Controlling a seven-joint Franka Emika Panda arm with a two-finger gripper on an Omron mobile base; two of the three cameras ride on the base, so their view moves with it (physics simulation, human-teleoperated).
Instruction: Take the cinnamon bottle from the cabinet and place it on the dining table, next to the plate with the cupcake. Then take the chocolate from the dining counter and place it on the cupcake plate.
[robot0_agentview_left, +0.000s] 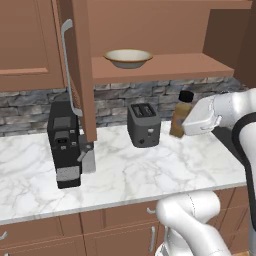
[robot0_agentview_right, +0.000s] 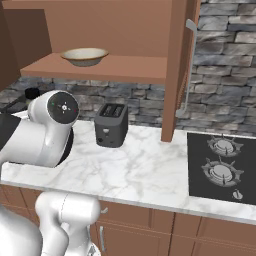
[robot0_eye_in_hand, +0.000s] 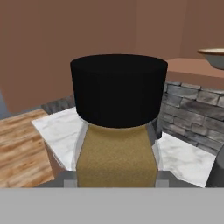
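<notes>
While clamped — cinnamon bottle (robot0_eye_in_hand: 117, 131), pincer (robot0_eye_in_hand: 117, 175), midair

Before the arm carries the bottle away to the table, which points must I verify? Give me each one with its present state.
1. Pincer closed on the cinnamon bottle: ok.
2. Bottle upright, black cap on: ok.
3. Bottle out of the cabinet, below its shelf: ok.
4. Bottle apart from the toaster: ok.
5. Open cabinet door away from the arm: ok.
6. Cupcake plate in sight: not ok.
</notes>
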